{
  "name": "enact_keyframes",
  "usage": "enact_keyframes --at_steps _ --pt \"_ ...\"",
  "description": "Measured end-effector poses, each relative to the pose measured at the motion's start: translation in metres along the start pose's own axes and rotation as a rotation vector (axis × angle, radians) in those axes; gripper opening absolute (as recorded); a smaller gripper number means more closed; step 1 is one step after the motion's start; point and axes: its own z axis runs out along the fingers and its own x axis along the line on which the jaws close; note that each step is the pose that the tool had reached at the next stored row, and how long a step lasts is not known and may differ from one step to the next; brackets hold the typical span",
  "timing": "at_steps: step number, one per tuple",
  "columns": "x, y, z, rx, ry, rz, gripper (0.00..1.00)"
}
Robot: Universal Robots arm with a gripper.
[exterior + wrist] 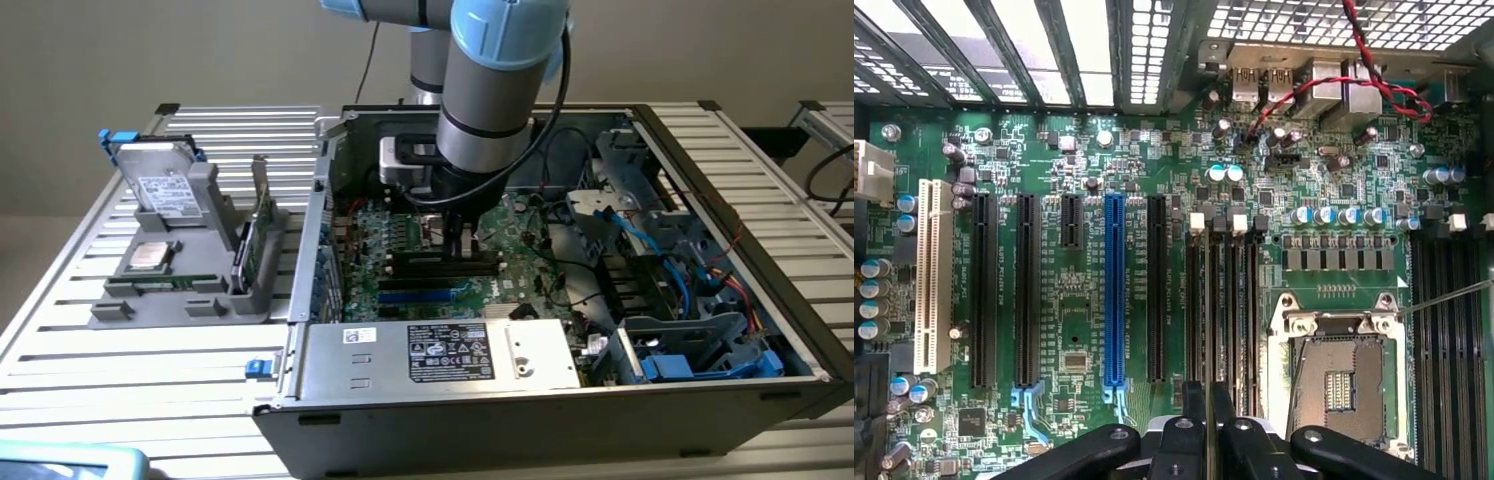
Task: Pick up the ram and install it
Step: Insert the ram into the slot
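the arm reaches down into the open computer case, which lies on its side so the motherboard faces up and can be worked on from above. the gripper hangs low over the board, right above the bank of dark memory slots beside the empty processor socket.

from the wrist view the fingers stand narrow, nearly together. a thin dark edge runs between them, which i take to be the ram pinched by its flat faces and seen edge-on. that grip makes sense: with the stick on edge, its long bottom side can point straight at a slot. the fingers run along the same line as the slots, so the stick looks lined up lengthwise with one of the slots nearest the long black slot. i can't tell whether its lower edge touches the slot or sits just above it. the white clips at the slots' far ends mark where a stick would lock in.

outside the case, toward the exterior view's left, a grey fixture holds the spare parts apart. an upright card and a square processor chip each sit in their own places, well away from the gripper.
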Motion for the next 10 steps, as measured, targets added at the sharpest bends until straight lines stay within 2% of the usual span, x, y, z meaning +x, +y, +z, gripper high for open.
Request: enact_keyframes --at_steps 6,10 --pt "0.0006 -0.0003 0.0007 -0.0007 -0.0005 0.003 0.14" --pt "0.0017 -0.0012 0.0011 -0.0049 -0.0001 0.003 0.14"
